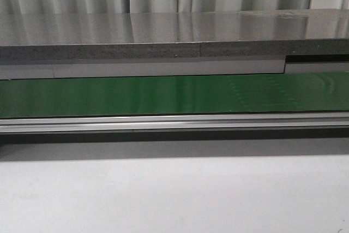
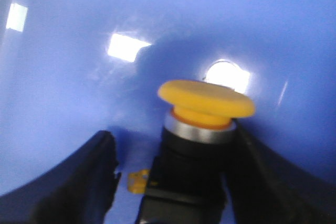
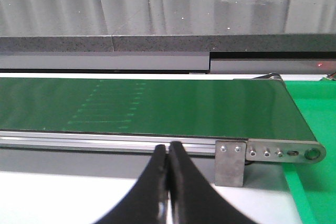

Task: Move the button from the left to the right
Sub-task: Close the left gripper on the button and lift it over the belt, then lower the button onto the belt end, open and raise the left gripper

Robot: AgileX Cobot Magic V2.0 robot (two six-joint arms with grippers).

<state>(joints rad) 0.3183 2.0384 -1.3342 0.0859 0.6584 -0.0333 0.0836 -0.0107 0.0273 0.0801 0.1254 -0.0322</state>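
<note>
The button [image 2: 206,98] has a round yellow-orange cap, a silver collar and a black blocky body, and it stands inside a blue container [image 2: 79,77] in the left wrist view. My left gripper [image 2: 173,132] is open around it. One finger [image 2: 262,177] rests against the body, and the other finger [image 2: 79,182] stands a small gap away. A tiny yellow piece [image 2: 137,180] lies in that gap. My right gripper [image 3: 168,148] is shut with nothing in it, above the white table near the conveyor's rail. The front view shows neither gripper nor button.
A green conveyor belt [image 1: 163,95] runs across, with an aluminium rail [image 1: 163,124] along its near side. Behind it is a grey stone ledge [image 1: 163,36], and white table [image 1: 163,195] in front. The belt ends at a metal bracket [image 3: 230,163], beside a green surface [image 3: 315,129].
</note>
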